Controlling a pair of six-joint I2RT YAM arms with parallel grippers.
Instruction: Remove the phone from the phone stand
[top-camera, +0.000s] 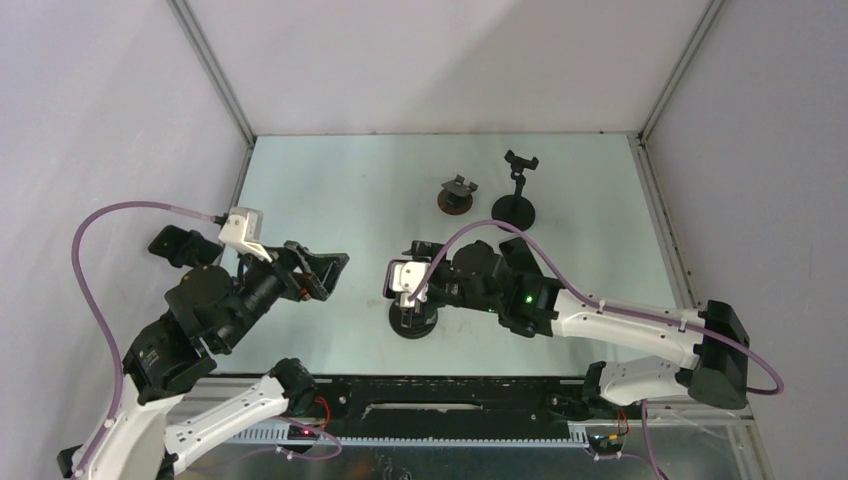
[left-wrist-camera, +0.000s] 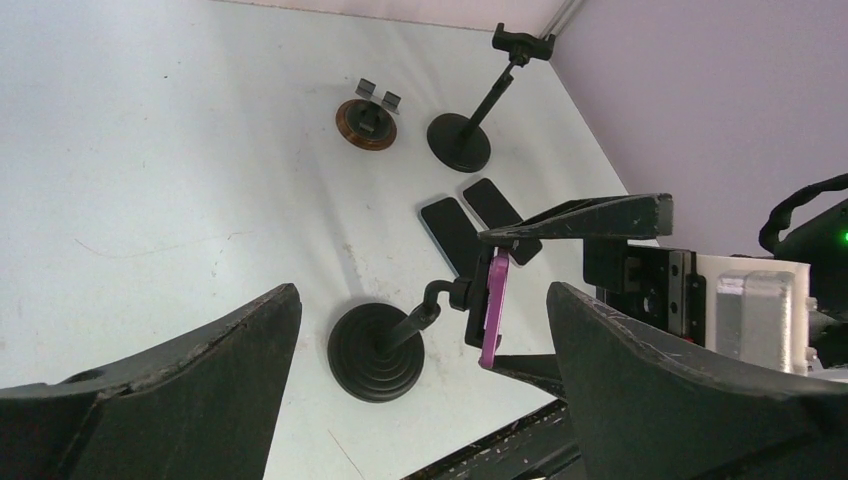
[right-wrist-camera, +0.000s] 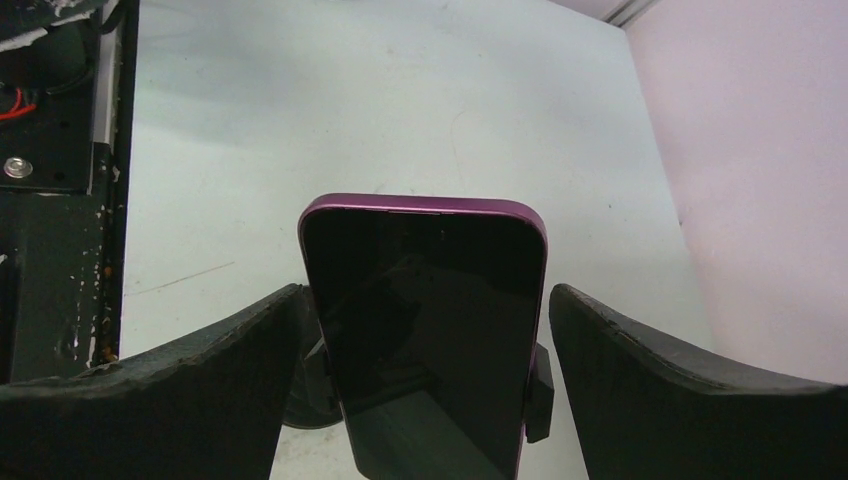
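Although no writing could be read on it, the phone (right-wrist-camera: 425, 330) was seen seated in the clamp of the phone stand (left-wrist-camera: 378, 352), carried above the table (top-camera: 330, 180) on the stand's bent arm. The right gripper (right-wrist-camera: 427, 295) was placed around the phone with its jaws spread wide and one finger (right-wrist-camera: 200, 385) just beside each long edge. Whether the pads pressed on those edges could not be told. The left gripper (top-camera: 322, 272) was held in the air well apart from the phone stand, on the left arm's side, its jaws likewise spread wide and holding nothing.

The phone was shown as a flat slab with rounded corners, a glossy black screen and a purple rim. The phone stand was made up of a black round base stepped in rings, a thin cranked arm and a black clamp set against the phone's lower part. The fingers of both grippers were seen as black, matt, curved wedges with scuffed edges.

Just beyond the phone stand, two dark phones (left-wrist-camera: 452, 235) were laid flat side by side on the pale, smooth, lightly scratched table. Farther beyond the phone stand, a tall black stand (left-wrist-camera: 460, 140) with a round base, a thin rod and a small clamp was set. Near it was a low brown round holder (left-wrist-camera: 365, 125) with two small grey clips.
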